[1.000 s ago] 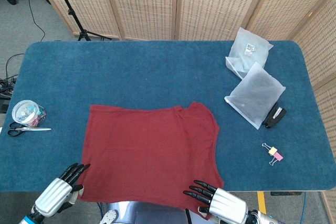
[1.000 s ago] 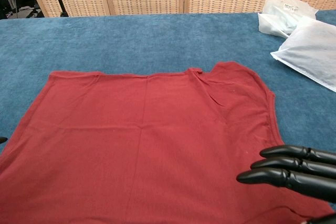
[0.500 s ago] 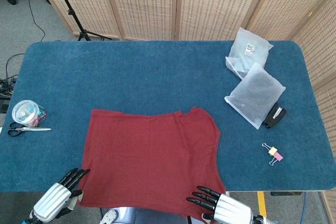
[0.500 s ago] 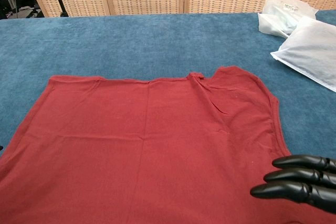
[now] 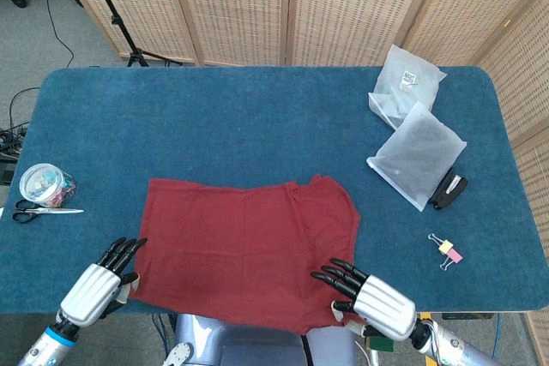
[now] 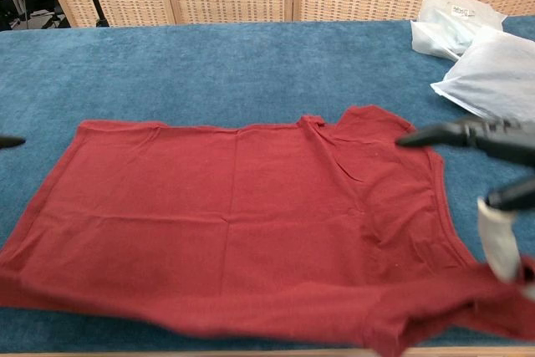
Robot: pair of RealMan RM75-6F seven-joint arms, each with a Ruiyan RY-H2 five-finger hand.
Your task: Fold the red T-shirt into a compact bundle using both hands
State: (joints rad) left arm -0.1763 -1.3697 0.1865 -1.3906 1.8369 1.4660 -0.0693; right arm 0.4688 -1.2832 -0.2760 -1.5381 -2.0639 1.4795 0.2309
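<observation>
Head view, shirt: the red T-shirt (image 5: pixel 249 250) lay flat at the near edge of the blue worktop (image 5: pixel 257 126), long axis running left to right.
Head view, hands: the left hand (image 5: pixel 103 280) pinched the near-left hem; the right hand (image 5: pixel 364 297) pinched the near-right hem, other fingers spread.
Chest view, shirt: the near hem was raised off the worktop, blurred.
Chest view, right hand (image 6: pixel 493 181): at the right corner, holding cloth.
Writing: one clear bag (image 5: pixel 407 81) bore a label, unreadable.
</observation>
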